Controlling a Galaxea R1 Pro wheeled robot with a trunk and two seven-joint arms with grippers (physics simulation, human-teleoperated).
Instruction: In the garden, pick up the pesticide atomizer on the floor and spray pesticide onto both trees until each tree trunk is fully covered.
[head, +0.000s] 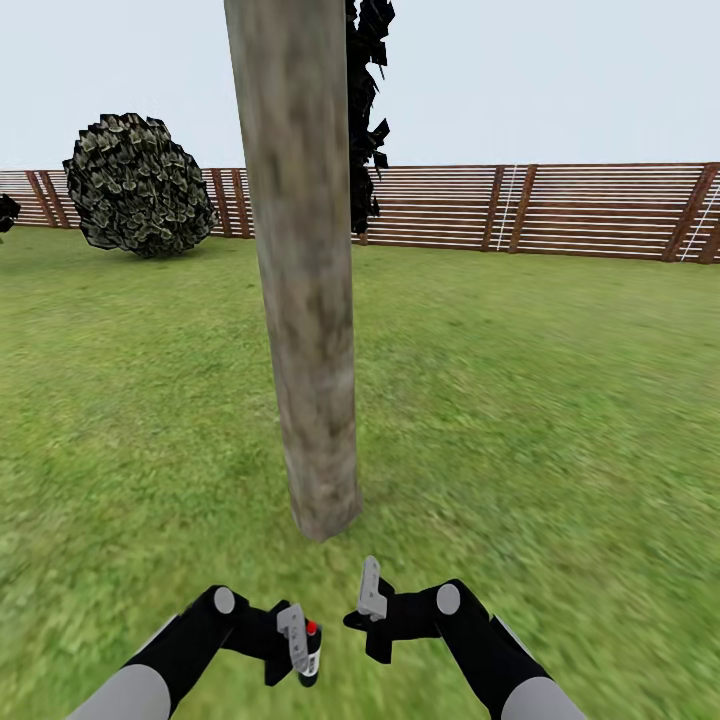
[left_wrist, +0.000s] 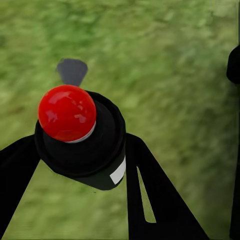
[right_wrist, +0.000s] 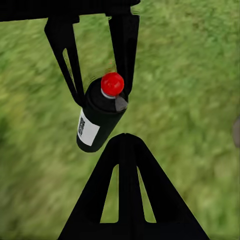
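A thick pale tree trunk (head: 305, 270) was seen rising from the lawn (head: 540, 400) just ahead of both arms. The small dark spray bottle (head: 312, 652) with its red cap was held upright above the grass, clamped between the fingers of the left gripper (head: 300, 645). The right gripper (head: 370, 600) was held beside it, nothing being gripped; its fingers seemed to be together, though this could not be told for sure. A brown slatted fence (head: 560, 210) and a round bush (head: 138, 185) were seen behind.
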